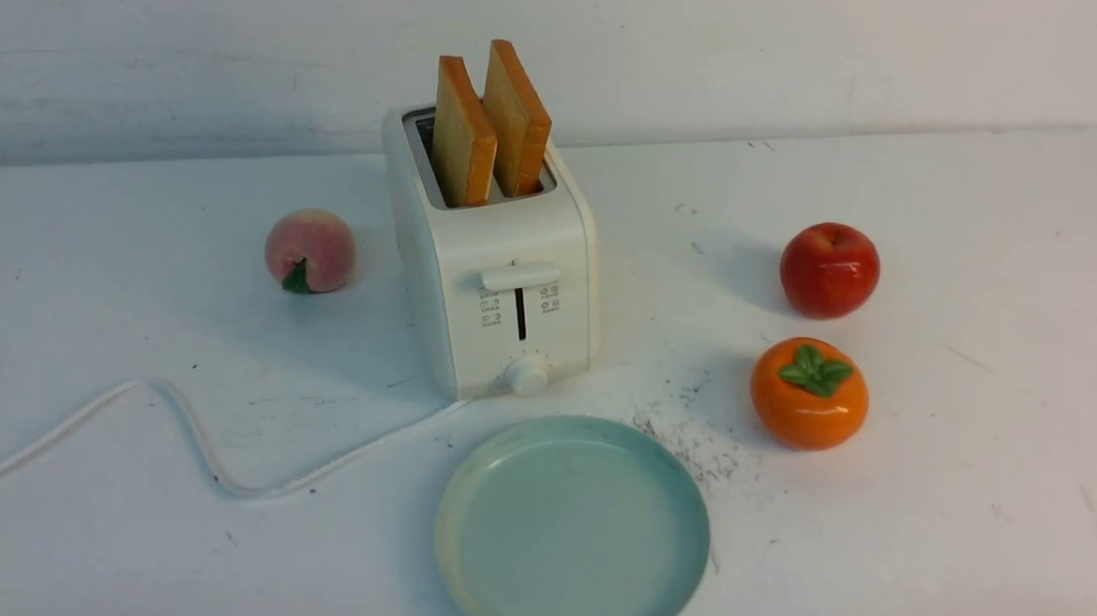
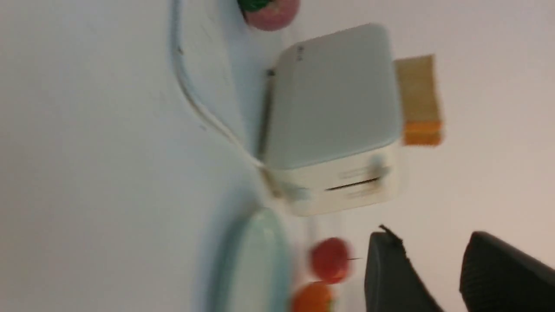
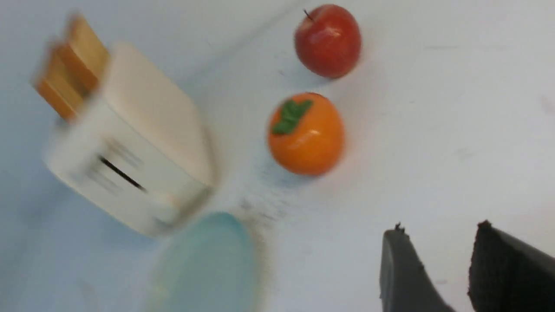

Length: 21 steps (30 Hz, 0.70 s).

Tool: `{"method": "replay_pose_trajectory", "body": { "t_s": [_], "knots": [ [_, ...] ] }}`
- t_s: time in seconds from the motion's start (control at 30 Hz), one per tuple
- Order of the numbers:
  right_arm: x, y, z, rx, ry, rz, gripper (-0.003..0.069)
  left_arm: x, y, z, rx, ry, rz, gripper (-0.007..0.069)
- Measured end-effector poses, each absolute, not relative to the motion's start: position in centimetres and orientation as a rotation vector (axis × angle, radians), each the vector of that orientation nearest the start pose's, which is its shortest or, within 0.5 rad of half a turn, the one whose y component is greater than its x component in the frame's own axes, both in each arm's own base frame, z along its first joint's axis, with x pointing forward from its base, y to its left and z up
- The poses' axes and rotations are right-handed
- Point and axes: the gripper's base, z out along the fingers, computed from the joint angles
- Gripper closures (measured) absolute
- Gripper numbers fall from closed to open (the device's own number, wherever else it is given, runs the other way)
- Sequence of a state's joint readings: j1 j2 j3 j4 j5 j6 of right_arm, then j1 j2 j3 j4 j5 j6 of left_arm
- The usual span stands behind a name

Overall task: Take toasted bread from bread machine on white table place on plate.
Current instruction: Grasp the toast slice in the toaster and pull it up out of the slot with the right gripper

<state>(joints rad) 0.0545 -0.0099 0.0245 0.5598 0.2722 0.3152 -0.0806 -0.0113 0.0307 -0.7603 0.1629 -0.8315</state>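
— Where is the toast?
— Both slices stand up in the toaster, toward the back edge of the table.
— And the plate?
— At the front edge, just in front of the toaster.

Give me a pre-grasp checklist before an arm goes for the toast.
1. Toast reachable: both slices of toasted bread stand well out of the bread machine slots. ok
2. Drop spot: the plate is bare and sits just in front of the bread machine. ok
3. Left gripper: open, nothing between the fingers. ok
4. Right gripper: open, nothing between the fingers. ok
5. Cord: runs off to the robot's left, not on the plate. ok
6. Wrist views usable for alignment: both are blurred. not ok
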Motion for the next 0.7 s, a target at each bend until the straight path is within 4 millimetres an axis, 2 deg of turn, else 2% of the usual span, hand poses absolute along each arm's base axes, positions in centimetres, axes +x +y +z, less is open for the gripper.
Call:
{"method": "replay_pose_trajectory", "body": {
  "t_s": [0.03, 0.17, 0.4, 0.5, 0.6, 0.7],
  "knots": [
    [5.4, 1.8, 18.7, 0.738, 1.631, 0.945, 0.0419, 5.5, -1.4, 19.6, -1.276, 1.276, -1.465, 0.0384],
    [5.4, 1.9, 19.1, 0.863, 1.557, 1.093, 0.0419, 5.6, -1.3, 19.8, -1.368, 1.183, -1.567, 0.0384],
    [5.4, 1.8, 19.3, 0.891, 1.527, 1.129, 0.0419, 5.6, -1.1, 20.0, -1.395, 1.128, -1.592, 0.0384],
    [5.4, 1.6, 20.5, 0.868, 1.474, 1.122, 0.0419, 5.6, -0.7, 20.2, -1.403, 1.066, -1.592, 0.0389],
    [4.6, 0.7, 25.3, 0.715, 1.277, 1.011, 0.0419, 5.4, -0.4, 21.8, -1.314, 1.031, -1.553, 0.0426],
    [3.7, 0.1, 30.1, 0.535, 1.167, 0.816, 0.0419, 4.4, -0.3, 26.1, -1.078, 1.025, -1.472, 0.0487]
  ]
}}
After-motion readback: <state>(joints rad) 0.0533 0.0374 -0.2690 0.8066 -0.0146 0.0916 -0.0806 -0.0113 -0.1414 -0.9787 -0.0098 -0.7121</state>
